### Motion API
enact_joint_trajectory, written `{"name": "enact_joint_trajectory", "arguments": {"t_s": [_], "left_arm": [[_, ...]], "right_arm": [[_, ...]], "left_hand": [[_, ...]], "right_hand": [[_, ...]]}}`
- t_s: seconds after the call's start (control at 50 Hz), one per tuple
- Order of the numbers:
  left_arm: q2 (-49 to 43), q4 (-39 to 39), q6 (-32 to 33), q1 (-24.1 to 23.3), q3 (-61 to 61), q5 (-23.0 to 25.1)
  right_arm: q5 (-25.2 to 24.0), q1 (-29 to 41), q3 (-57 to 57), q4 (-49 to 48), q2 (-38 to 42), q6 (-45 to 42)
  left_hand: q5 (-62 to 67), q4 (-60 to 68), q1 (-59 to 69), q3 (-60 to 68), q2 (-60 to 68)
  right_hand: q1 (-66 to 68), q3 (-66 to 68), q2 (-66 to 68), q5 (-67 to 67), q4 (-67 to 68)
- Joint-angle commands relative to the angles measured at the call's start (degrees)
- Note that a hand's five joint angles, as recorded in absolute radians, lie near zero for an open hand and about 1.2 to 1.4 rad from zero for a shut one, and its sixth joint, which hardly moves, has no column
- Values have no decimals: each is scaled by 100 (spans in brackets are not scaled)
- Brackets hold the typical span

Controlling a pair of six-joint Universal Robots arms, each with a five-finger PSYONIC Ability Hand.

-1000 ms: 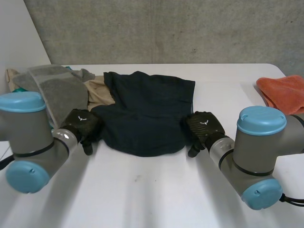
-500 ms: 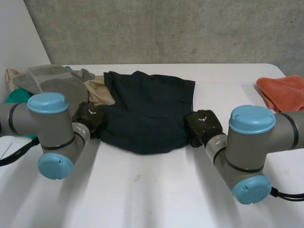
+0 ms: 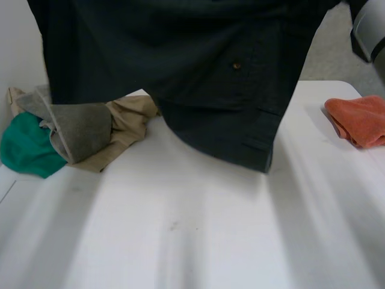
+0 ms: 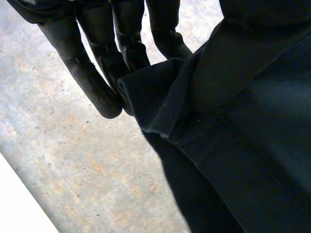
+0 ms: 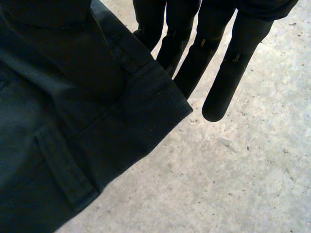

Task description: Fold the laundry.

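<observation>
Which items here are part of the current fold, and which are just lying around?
In use: dark shorts, held up by left hand and right hand.
Lying about: green cloth, grey towel, tan garment, orange cloth.

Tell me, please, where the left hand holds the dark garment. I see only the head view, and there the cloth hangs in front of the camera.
Observer: In the left wrist view the left hand is at a thick, hemmed corner of the dark garment. Its straight fingers lie behind that corner and seem to pinch it.
Operator: And the right hand, is it on the same edge?
Observer: The right wrist view shows the right hand at another corner, one with a stitched band. Its fingers are straight too, with the corner lying across them. I cannot tell whether it is the same edge.
</observation>
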Motion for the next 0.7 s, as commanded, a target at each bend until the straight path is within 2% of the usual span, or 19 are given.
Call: {"name": "enact_joint_trajectory", "arguments": {"t_s": [0.02,0.2,0.28,0.3,0.36,0.42,0.5,0.58,0.7], "left_arm": [[-990,-845,-174,-130,1033,-196],[-2599,-881,160,-271,1604,-240],[-3135,-486,301,-280,2341,-249],[-3293,-180,284,-253,2726,-319],[-3347,287,100,-262,3282,-495],[-3128,771,-348,-297,3827,-758],[-2698,913,-744,-402,3996,-786],[-2460,790,-604,-526,3654,-706],[-2161,632,-235,-649,2187,-970]], "right_arm": [[-140,-18,-1074,1059,815,0],[-140,-44,-1092,920,1790,27],[0,-35,-1285,192,2248,0],[139,-44,-1425,-219,2353,-17],[439,-53,-1636,-880,2380,-52],[826,-62,-1777,-1847,2266,-26],[871,-71,-1804,-2806,1915,88],[598,8,-1760,-2624,1853,97],[238,26,-1190,-1543,1871,194]], "left_hand": [[1282,1146,1390,1189,1142],[1282,1146,1390,1189,1142],[1282,1146,1390,1189,1142],[1282,1146,1390,1189,1142],[1282,1146,1390,1189,1142],[1282,1146,1390,1189,1142],[1282,1146,1390,1189,1142],[1282,1146,1390,1189,1142],[1282,1146,1390,1189,1142]], "right_hand": [[1625,1314,1336,1309,1137],[1625,1314,1336,1309,1137],[1625,1314,1336,1309,1137],[1625,1314,1336,1309,1137],[1625,1314,1336,1309,1137],[1625,1314,1336,1309,1137],[1625,1314,1336,1309,1137],[1625,1314,1336,1309,1137],[1625,1314,1336,1309,1137]]}}
